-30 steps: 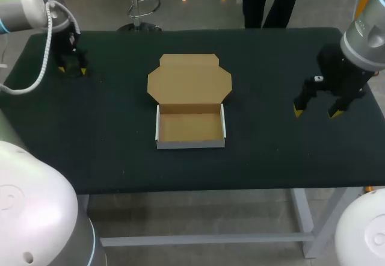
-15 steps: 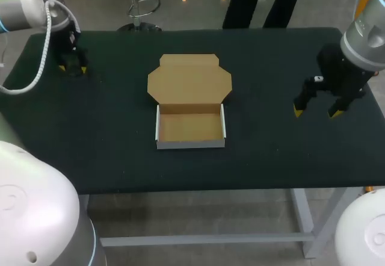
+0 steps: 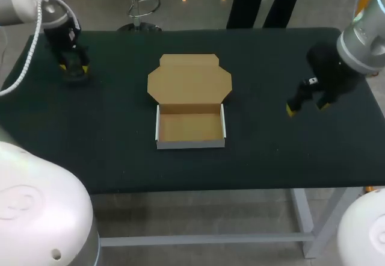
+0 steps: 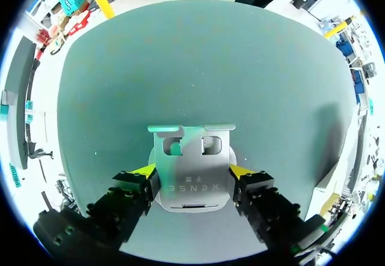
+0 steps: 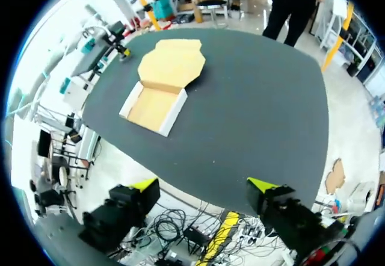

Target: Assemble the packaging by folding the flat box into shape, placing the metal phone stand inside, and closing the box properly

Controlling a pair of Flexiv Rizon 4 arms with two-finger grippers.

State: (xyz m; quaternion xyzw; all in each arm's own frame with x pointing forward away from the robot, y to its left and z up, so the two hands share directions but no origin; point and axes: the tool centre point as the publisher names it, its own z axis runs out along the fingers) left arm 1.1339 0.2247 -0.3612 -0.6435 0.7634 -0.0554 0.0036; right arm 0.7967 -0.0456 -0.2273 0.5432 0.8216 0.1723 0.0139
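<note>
Left gripper (image 3: 73, 68) is down at the table's far left corner, its yellow-tipped fingers pressed against the two side edges of the phone stand, so it is clamped on that. Right gripper (image 3: 307, 107) hangs over the right side of the table with its fingers spread wide and nothing between them.

Largest in view is the dark green cloth-covered table (image 3: 271, 151). Near its middle lies the brown cardboard box with white outer walls (image 3: 189, 100). Its shallow base tray (image 3: 190, 127) is already folded up on the near side, with nothing inside it. The lid panel with its angled flaps (image 3: 189, 79) lies flat and open on the far side, still joined to the tray. The box is well apart from both grippers.

Smallest is the flat silver metal phone stand (image 4: 191, 157). It has two square cut-outs and a turned-up lip at the end ahead of the left fingers. I cannot tell whether it rests on the cloth or sits just above it. From the head view the stand is hidden beneath the left gripper.
</note>
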